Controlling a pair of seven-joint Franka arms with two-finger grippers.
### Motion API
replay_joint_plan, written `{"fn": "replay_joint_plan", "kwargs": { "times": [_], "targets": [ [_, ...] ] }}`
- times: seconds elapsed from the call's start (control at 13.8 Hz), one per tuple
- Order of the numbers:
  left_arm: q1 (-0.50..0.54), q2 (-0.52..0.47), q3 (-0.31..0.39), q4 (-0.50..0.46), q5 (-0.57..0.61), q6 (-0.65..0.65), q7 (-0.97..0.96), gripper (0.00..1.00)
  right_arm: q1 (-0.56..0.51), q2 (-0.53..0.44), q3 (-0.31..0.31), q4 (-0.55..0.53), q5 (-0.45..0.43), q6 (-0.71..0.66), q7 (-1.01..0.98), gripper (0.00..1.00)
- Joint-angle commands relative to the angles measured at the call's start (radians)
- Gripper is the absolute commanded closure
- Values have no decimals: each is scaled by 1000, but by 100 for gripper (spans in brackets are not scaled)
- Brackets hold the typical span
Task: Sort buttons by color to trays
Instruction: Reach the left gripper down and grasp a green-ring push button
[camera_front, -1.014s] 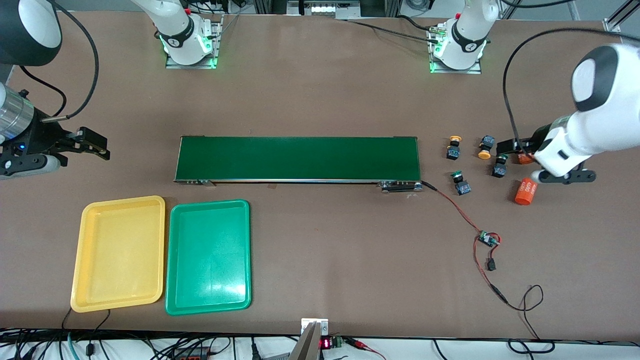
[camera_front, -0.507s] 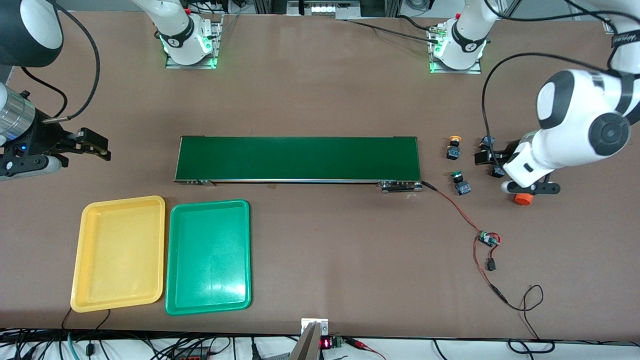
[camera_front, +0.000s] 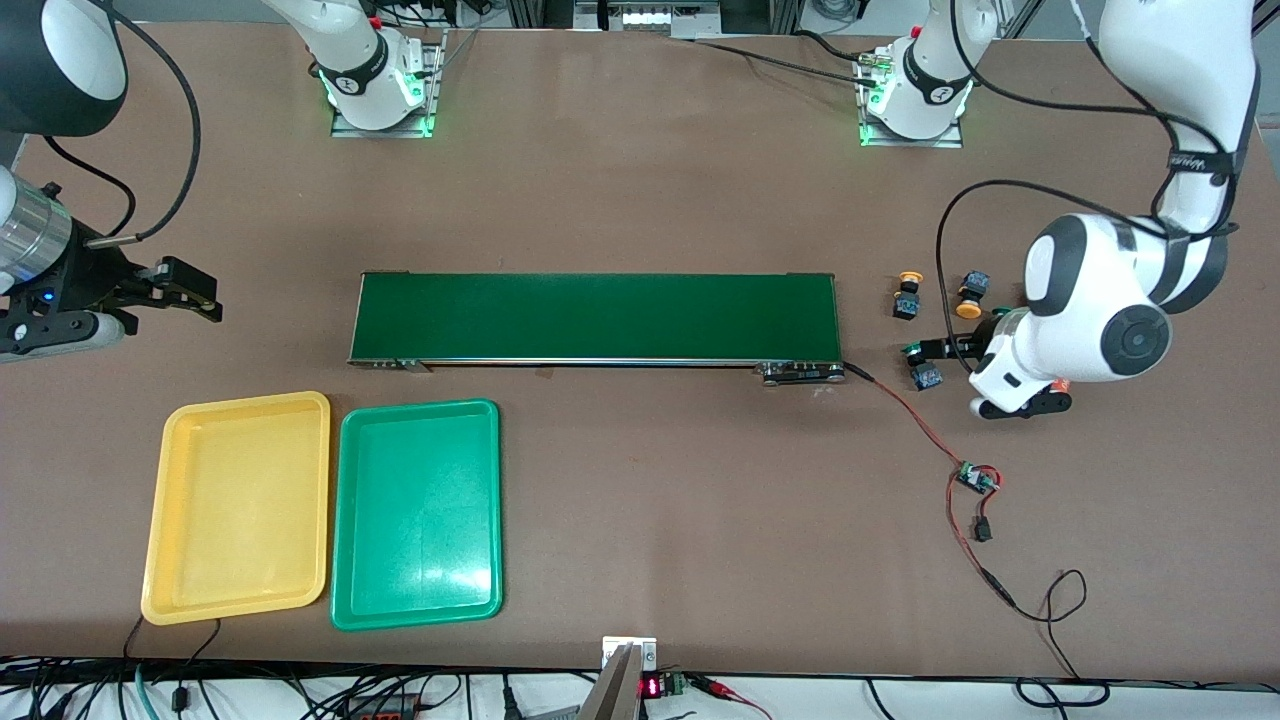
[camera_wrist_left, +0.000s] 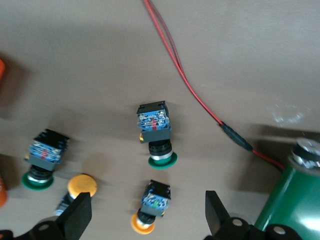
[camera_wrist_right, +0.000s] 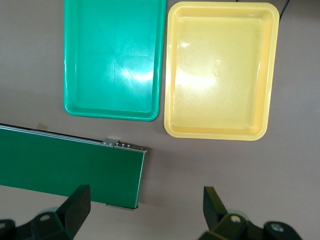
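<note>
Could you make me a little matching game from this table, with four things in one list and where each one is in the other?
Things:
1. yellow tray
2. green tray
3. conveyor belt
4. buttons

Places:
A. in a cluster off the belt's end, toward the left arm's end of the table
B. at the right arm's end of the table, beside the green tray
C. between the yellow tray and the table's middle
D. across the table's middle, farther from the front camera than both trays

Pairs: 1-B, 2-C, 3-D, 4-A
</note>
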Motion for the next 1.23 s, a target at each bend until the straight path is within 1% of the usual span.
{"fn": "replay_joint_plan", "kwargs": {
  "times": [0.0,0.22,0.36,0.43,0.51,0.72,0.8,1.01,1.16],
  "targets": [
    [-26,46,4,6,21,32,-75,0,-5,26,2,3,0,-8,-6,0],
    [-25,112,10,6,21,118,-75,0,-2,39,2,1,-3,-16,-9,0],
    [-25,122,11,6,40,138,-70,0,-3,46,2,0,-3,-32,-15,0],
    [-25,134,11,6,86,163,-72,0,-3,47,2,0,-3,-46,-13,0],
    [-23,140,11,4,105,192,-74,0,-3,47,2,0,-3,-61,-15,0],
    [-22,149,13,3,106,197,-74,0,-5,53,2,0,-8,-66,-15,0],
    [-22,152,13,3,105,198,-75,4,-5,53,2,0,-9,-66,-15,0],
    [-19,162,11,-17,105,232,-77,9,-6,55,1,0,-9,-66,-13,0],
    [-17,160,11,-35,102,255,-83,22,-8,55,1,-2,-9,-68,-15,0]
  ]
}}
